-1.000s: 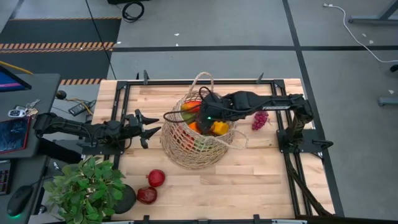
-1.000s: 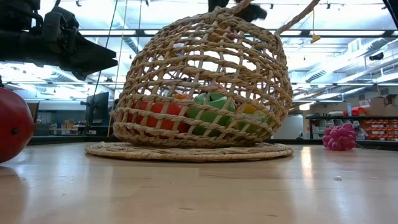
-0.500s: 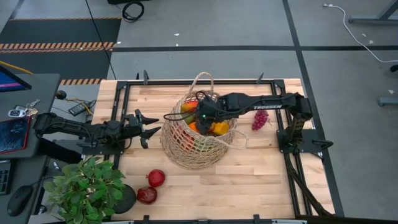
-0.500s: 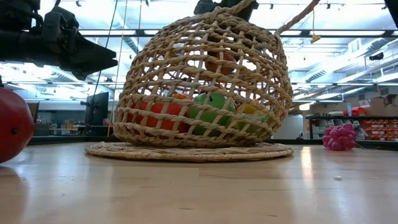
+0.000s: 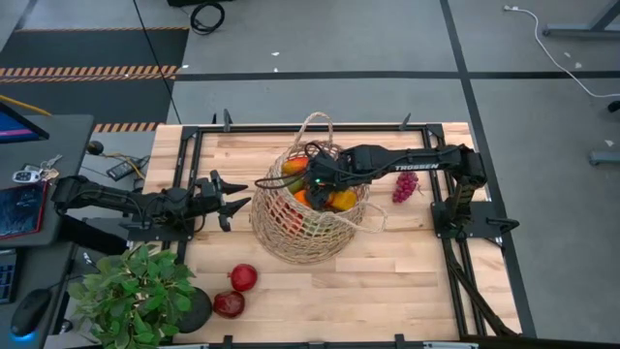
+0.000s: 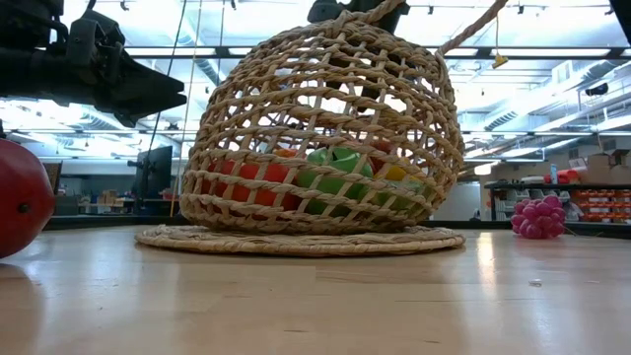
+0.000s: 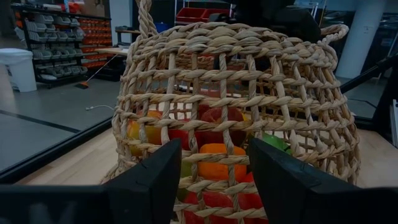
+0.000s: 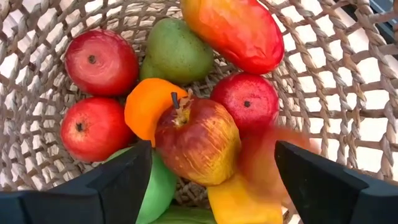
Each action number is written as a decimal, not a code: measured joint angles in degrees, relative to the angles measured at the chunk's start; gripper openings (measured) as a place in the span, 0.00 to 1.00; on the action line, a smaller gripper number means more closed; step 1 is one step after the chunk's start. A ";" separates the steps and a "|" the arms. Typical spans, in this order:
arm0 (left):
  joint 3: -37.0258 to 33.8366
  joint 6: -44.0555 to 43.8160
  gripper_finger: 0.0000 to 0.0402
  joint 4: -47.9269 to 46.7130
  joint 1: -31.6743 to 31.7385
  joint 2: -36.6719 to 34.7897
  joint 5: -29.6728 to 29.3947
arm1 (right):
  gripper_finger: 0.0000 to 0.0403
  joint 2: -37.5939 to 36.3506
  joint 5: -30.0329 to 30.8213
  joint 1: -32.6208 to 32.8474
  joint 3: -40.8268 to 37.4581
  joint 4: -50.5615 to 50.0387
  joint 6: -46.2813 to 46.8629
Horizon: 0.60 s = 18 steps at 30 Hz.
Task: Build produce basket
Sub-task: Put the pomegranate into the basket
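The tan wicker basket (image 5: 308, 215) stands mid-table on its flat woven base (image 6: 296, 240), with one loop handle (image 5: 316, 124) toward the far edge. Produce is heaped inside: red apples, a green pear, an orange piece and a red-yellow mango (image 8: 235, 31). A red-yellow apple (image 8: 198, 140) lies on top, with a blurred reddish shape (image 8: 268, 158) beside it. My right gripper (image 5: 312, 176) hangs open over the basket's mouth, above the heap (image 8: 212, 149), and holds nothing. My left gripper (image 5: 237, 199) waits open just left of the basket (image 7: 214, 149). It faces the woven wall without touching it.
A purple grape bunch (image 5: 405, 186) lies on the table right of the basket. Two red fruits (image 5: 243, 277) (image 5: 230, 304) lie near the front edge, beside a potted leafy plant (image 5: 136, 296) at the near left corner. Black frame rails (image 5: 194, 184) line the table's sides.
My right gripper has come down a little over the basket's mouth. A reddish-orange fruit that showed high inside the basket half a second ago has dropped onto the heap. The left arm has kept still.
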 joint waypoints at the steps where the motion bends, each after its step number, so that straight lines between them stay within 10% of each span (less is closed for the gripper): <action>1: 0.01 -0.02 0.49 0.00 -0.01 0.02 0.01 | 0.85 0.00 0.00 0.00 0.14 -0.13 -0.18; 18: 0.00 -0.02 0.49 0.00 -0.01 0.01 0.01 | 0.85 -0.04 6.42 4.70 14.38 -12.47 -2.63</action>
